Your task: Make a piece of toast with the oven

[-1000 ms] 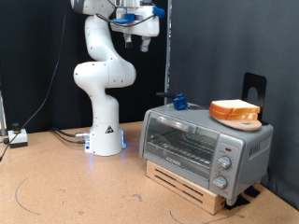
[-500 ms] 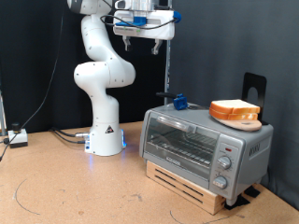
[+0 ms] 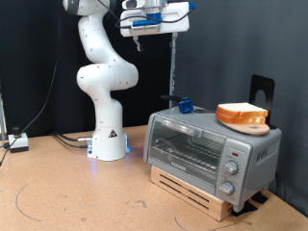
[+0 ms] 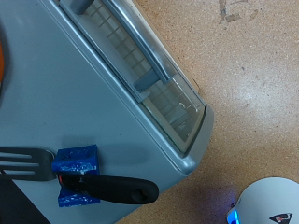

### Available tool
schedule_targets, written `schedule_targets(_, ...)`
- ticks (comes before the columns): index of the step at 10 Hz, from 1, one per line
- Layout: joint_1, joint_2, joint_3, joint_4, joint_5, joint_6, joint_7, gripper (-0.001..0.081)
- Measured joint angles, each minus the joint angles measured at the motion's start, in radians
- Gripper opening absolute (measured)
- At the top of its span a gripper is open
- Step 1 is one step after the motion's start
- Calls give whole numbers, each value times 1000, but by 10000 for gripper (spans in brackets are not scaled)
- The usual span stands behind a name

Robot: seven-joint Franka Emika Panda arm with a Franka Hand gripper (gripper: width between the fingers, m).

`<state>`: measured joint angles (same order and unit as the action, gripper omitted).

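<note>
In the exterior view we see the white, round-jointed arm rising from its base on the brown tabletop, with the gripper held high near the picture's top, well above and to the left of the oven. The fingers stand wide apart, and we see nothing between them. The oven is a boxy silver-grey metal case with its glass door shut, a grey bar handle across the door's top edge, a wire rack showing behind the glass, and round knobs on its right-hand panel. It sits on a low slatted wooden stand. On the oven's roof, toward the right, lies a round wooden board, and on it rest two stacked slices of toast, flat and square with a pale face and orange-brown crust. Near the roof's far left sits a spatula with a black handle and a blue block.

In the wrist view we look down on the oven's smooth grey roof and glass door. The spatula lies on the roof: slotted metal blade, blue plastic blocks, glossy black handle. The gripper's fingers do not show here. An orange sliver at the picture's edge may be the toast; we cannot tell.
</note>
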<state>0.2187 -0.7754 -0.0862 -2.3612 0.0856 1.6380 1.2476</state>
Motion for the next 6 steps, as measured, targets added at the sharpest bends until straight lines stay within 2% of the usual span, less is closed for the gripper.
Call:
schedule_targets(1, -1, 0, 0, 0, 14, -2, 14, 804)
schedule_targets(2, 14, -3, -15, 0, 53, -9, -73, 804)
schedule_targets(4, 68, -5, -86, -3, 83, -6, -311, 804)
schedule_targets(6, 87, 10, -123, -33, 53, 89, -493, 804)
